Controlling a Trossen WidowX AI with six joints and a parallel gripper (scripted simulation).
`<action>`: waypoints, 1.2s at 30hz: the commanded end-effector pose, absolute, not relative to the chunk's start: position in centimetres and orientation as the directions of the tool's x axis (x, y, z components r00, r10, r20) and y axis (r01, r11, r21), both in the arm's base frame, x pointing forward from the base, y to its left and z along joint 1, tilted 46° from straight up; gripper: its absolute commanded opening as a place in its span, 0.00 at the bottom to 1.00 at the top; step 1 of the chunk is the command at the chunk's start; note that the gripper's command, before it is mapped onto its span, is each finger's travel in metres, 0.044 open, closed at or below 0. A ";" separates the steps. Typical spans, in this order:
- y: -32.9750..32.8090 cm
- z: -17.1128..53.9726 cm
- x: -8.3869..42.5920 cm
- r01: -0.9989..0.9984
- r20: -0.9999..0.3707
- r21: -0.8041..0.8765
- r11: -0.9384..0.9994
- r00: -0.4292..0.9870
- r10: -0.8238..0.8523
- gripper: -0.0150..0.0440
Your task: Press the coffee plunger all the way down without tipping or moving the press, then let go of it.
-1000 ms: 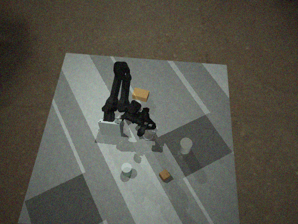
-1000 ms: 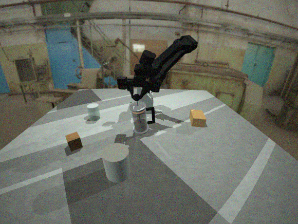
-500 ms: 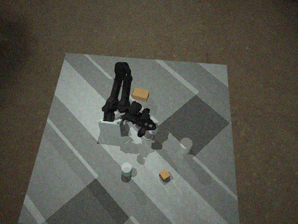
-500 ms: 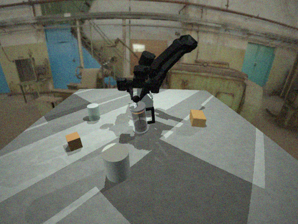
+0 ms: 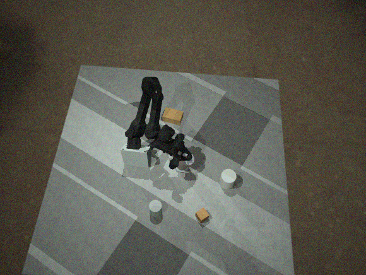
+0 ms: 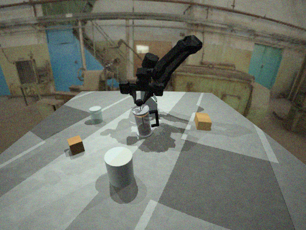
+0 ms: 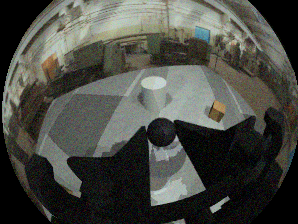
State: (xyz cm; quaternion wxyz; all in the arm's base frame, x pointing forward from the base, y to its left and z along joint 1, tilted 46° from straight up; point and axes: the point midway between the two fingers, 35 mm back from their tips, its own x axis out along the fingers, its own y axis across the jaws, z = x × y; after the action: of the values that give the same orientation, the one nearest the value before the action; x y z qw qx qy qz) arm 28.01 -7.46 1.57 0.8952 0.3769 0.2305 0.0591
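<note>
1. Top view: the arm [image 5: 148,107] reaches from its white base block [image 5: 135,161] over the coffee press [image 5: 184,164], which the gripper [image 5: 177,159] largely covers, so only a bit of pale rim shows. Around the press on the table [image 5: 94,221] stand a large white cylinder [image 5: 228,178] well apart, a small white cylinder [image 5: 155,208] and a small orange cube [image 5: 202,215] farther off, and a larger orange box [image 5: 172,116] near the arm.

2. Exterior view: here the press [image 6: 143,122] shows in full, upright, its glass body holding dark contents, its black handle [image 6: 155,118] away from the small cylinder [image 6: 95,113]. The gripper [image 6: 138,98] comes down from above, pinching the black plunger knob [image 6: 138,102], which sits just above the lid. The large cylinder [image 6: 118,166] stands in front of the press, the cube [image 6: 76,144] and box [image 6: 203,121] at either side of it.

3. Wrist view: only here do the dark fingers show flanking the knob [image 7: 161,132]. Beyond the knob are a white cylinder [image 7: 153,92] and an orange block [image 7: 216,111].
</note>
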 end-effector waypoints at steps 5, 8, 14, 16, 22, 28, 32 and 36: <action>-7.1 1.2 28.0 0.070 -0.373 0.717 0.693 0.879 0.297 0.46; -7.1 1.2 28.1 0.070 -0.373 0.717 0.693 0.879 0.297 0.46; -7.2 1.2 28.2 0.071 -0.373 0.717 0.693 0.879 0.297 0.46; -7.2 1.2 28.2 0.071 -0.373 0.717 0.693 0.879 0.297 0.46; -7.2 1.1 28.2 0.071 -0.373 0.717 0.693 0.879 0.297 0.46; -7.4 1.4 28.3 0.067 -0.370 0.707 0.704 0.884 0.287 0.46; -7.4 1.4 28.3 0.067 -0.370 0.707 0.704 0.884 0.287 0.46; -7.4 1.4 28.3 0.067 -0.370 0.707 0.704 0.884 0.287 0.63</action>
State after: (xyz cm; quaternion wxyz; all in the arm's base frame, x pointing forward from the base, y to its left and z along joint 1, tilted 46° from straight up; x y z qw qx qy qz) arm 28.26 -7.40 1.38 0.8927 0.3805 0.2331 0.0629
